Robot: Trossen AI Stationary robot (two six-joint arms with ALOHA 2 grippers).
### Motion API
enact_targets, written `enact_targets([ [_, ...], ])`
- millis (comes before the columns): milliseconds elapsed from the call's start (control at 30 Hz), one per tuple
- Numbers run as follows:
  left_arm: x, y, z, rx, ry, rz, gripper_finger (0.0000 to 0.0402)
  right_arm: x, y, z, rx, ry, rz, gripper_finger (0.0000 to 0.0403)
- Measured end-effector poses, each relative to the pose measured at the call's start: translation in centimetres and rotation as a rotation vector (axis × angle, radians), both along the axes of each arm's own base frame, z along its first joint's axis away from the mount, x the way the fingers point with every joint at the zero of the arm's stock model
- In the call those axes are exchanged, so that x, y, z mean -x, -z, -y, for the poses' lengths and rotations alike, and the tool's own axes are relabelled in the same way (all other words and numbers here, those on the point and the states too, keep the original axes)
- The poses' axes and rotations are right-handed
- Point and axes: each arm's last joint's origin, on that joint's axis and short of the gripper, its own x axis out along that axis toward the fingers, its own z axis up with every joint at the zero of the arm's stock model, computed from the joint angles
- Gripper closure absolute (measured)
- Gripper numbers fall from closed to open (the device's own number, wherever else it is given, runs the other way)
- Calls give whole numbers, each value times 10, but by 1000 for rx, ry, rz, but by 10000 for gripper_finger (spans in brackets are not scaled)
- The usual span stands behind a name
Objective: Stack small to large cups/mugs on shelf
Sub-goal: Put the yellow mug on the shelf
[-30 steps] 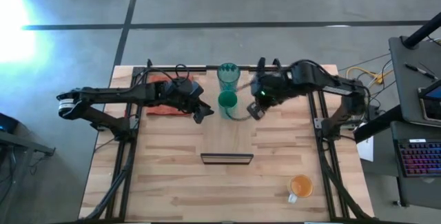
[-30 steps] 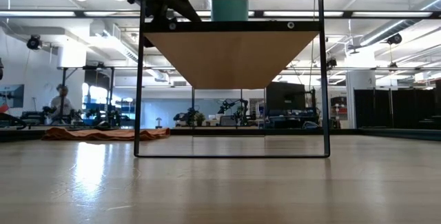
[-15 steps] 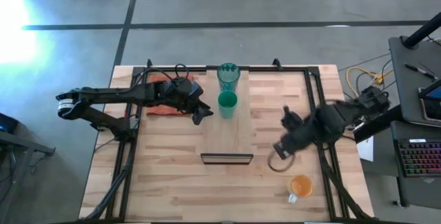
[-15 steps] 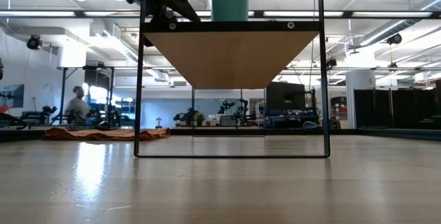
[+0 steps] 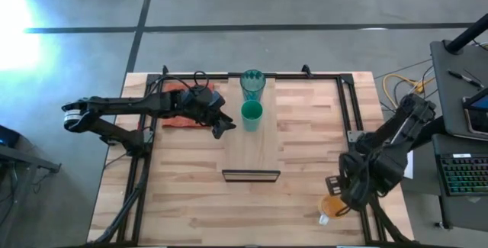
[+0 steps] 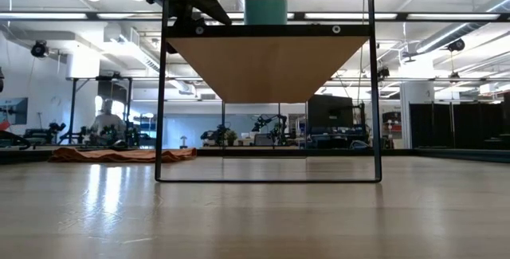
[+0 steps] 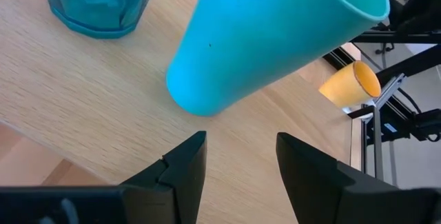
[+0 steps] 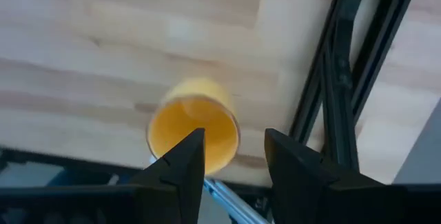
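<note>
Orange mug (image 5: pixel 332 206), item outstanding: it stands upright on the tabletop near the front right corner, well apart from the shelf (image 5: pixel 253 145), its mouth facing up and its long axis vertical; in the high view a bit of its white handle shows at the front-left of the body. Your right gripper (image 8: pixel 233 156) hangs above it, fingers part open to a gap clearly narrower than the rim, holding nothing; the right wrist view looks straight down into the orange bowl mostly left of the gap, beyond the left finger, so the mug lies below the hand and left of the approach line, and a descent should set the fingers astride or onto the rim, though you cannot tell yet which. Right arm is by far the nearer; the left is well across the table. Green cup (image 5: pixel 252 114): upright on the shelf's back half, just in front of the teal tumbler (image 5: pixel 252 82), the two close but whether touching is unclear. Left gripper (image 7: pixel 236 163): waiting just beside the green cup on its left, fingers apart and empty, the cup's base ahead of the tips.
</note>
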Motion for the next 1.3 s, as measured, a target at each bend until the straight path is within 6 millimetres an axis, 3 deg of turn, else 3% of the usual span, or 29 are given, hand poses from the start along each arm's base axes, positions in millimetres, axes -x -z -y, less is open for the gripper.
enact_targets([
  [333,0,-1,0,7,-4,3,240,-7,51,-22,-41,-22,-68,262],
  [700,0,0,0,36,-10,-3,240,7,79,-26,-21,-59,-142,262],
  [933,0,0,0,35,-10,1,240,10,89,-31,-40,-78,-121,262],
  [1300,0,0,0,38,-14,1,240,7,81,-33,-45,-88,-59,267],
])
